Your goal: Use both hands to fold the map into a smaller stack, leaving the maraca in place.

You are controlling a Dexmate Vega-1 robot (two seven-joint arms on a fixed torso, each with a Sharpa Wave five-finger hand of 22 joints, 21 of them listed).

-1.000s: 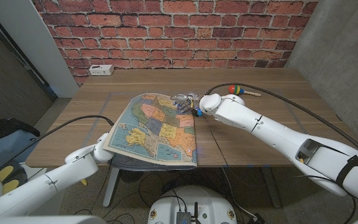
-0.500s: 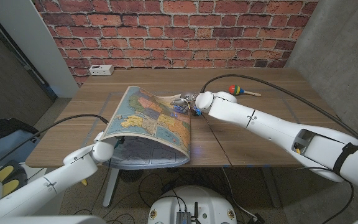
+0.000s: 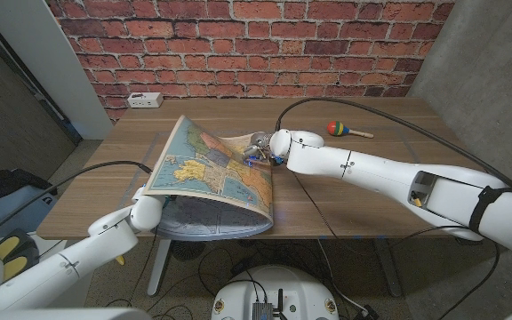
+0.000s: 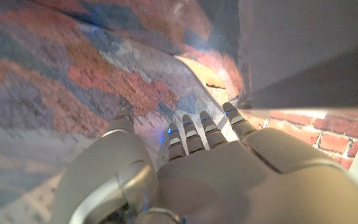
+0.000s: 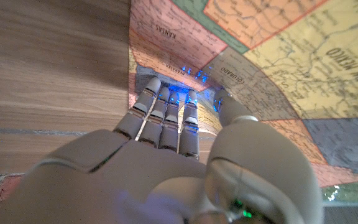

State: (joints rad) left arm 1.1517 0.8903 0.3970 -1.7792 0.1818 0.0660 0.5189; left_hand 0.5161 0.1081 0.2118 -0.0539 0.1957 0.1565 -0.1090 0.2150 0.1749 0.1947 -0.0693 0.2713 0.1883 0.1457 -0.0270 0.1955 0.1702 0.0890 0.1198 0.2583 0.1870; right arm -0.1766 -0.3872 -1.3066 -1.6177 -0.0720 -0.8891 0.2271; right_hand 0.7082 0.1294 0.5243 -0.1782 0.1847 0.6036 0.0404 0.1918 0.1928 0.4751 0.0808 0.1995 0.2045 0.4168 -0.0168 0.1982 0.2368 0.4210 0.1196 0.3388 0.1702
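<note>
The colourful map (image 3: 207, 173) arches up off the wooden table (image 3: 372, 191), its printed side facing me. My right hand (image 3: 260, 149) is on the map's far right edge, down at the table's middle. In the right wrist view the fingers (image 5: 166, 115) and thumb both show on top of the map (image 5: 278, 56). At the near edge my open left hand (image 3: 148, 212) reaches under the map's left side, propping it up. The left wrist view shows my left hand (image 4: 191, 168) with its fingers against the map (image 4: 73, 74). The maraca (image 3: 338, 129) lies at the back right, apart from both hands.
A white socket box (image 3: 144, 100) sits at the table's back left, by the brick wall. Black cables run along both arms. Bare wood (image 5: 48, 62) lies to the right of the map, between it and the maraca.
My right hand has moved down and pushed the map's right edge leftward, and the sheet, already arched a second ago, still arches high. The left hand has risen under the map's left side.
</note>
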